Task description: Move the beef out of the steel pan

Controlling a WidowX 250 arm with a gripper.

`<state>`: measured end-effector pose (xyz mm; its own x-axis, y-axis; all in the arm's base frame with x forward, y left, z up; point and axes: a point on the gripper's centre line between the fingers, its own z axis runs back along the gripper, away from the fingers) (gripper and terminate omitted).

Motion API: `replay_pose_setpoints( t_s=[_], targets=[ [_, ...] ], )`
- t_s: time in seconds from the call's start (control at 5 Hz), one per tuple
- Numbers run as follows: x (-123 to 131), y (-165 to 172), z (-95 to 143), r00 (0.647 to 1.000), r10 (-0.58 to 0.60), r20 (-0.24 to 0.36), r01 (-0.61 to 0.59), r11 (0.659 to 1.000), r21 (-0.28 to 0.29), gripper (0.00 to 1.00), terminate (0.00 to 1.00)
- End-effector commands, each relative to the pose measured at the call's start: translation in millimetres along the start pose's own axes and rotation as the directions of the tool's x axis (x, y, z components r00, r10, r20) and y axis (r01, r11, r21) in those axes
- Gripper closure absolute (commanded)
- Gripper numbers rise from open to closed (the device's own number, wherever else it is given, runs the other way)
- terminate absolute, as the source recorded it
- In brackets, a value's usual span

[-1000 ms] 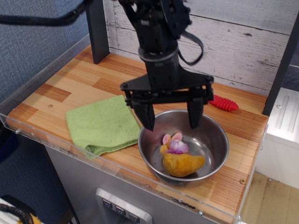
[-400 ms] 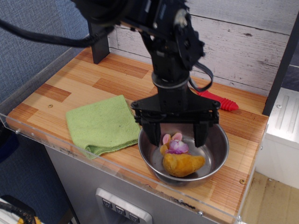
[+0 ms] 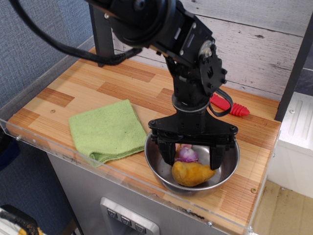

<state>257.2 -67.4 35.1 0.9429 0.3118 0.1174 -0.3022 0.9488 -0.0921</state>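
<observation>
Hand [image 3: 192, 157] wide open, astride beef [image 3: 191, 173] inside steel pan [image 3: 230, 164].

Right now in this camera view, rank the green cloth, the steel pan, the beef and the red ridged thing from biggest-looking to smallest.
1. steel pan and green cloth: they look about alike, too close to rank
2. beef
3. red ridged thing, partly hidden behind the arm

The gripper [image 3: 192, 157] hides the steel pan's [image 3: 226, 170] far rim and the beef's [image 3: 192, 173] far end — contact cannot be determined.
</observation>
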Motion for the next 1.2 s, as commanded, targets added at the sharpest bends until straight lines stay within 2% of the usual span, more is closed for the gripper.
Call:
replay_pose_setpoints(
  t_s=[0.0,0.2,0.8,1.0],
  targets=[
    [-0.3,6.1,-10.8,1.0,0.0,0.008,0.0,1.0,0.012,0.0,0.0],
    [-0.4,11.2,-12.4,1.0,0.013,0.012,-0.013,1.0,0.013,1.0,0.0],
    [-7.2,8.2,-4.5,1.0,0.004,0.022,-0.004,1.0,0.007,1.0,0.0],
    [0.5,4.3,22.4,0.998,-0.002,0.057,0.003,1.0,-0.029,1.0,0.0]
  ],
)
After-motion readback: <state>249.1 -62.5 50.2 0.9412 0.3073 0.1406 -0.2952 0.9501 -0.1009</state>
